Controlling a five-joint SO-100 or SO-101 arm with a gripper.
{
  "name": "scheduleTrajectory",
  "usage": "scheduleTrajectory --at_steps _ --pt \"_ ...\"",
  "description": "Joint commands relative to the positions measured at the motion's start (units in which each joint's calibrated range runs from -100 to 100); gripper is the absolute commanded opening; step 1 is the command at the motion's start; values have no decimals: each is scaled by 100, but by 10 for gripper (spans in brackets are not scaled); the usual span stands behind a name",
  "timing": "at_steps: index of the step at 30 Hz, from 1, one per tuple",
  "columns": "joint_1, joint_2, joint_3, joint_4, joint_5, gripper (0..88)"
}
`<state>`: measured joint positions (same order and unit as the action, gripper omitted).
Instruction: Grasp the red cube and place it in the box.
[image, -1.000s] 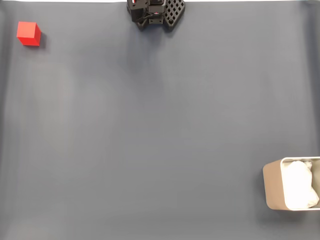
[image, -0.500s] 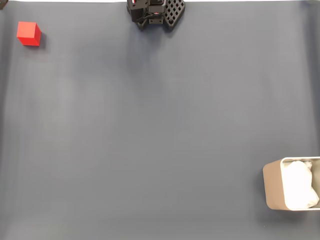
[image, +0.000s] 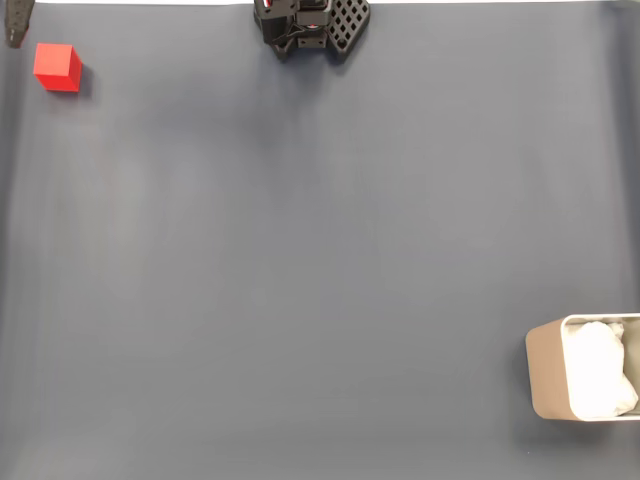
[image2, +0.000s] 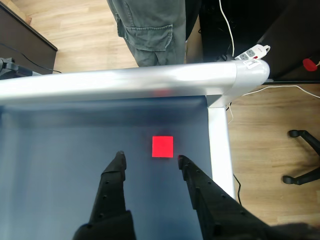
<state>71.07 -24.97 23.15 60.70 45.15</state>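
The red cube rests on the dark mat at the far top left of the fixed view. A dark fingertip pokes in at the corner just up and left of it. From the wrist view, my gripper hangs open above the mat with nothing between its fingers. The red cube lies just beyond the fingertips, slightly right of the gap's middle, apart from both. The box, beige-grey with white lining inside, stands at the bottom right edge of the fixed view, far from the cube.
The arm's black base sits at the top middle of the mat. In the wrist view, a silver table rail runs just beyond the cube, with a person's trouser legs, a power strip and a chair base beyond the table.
A dark fingertip has come into the top left corner of the fixed view, close to the red cube. Cube and box have not moved.
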Motion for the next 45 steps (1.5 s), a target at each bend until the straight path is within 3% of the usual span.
scheduleTrajectory --at_steps 1,45 --pt "31 18 -15 -160 0 257" --pt "31 1396 85 -783 -127 303"
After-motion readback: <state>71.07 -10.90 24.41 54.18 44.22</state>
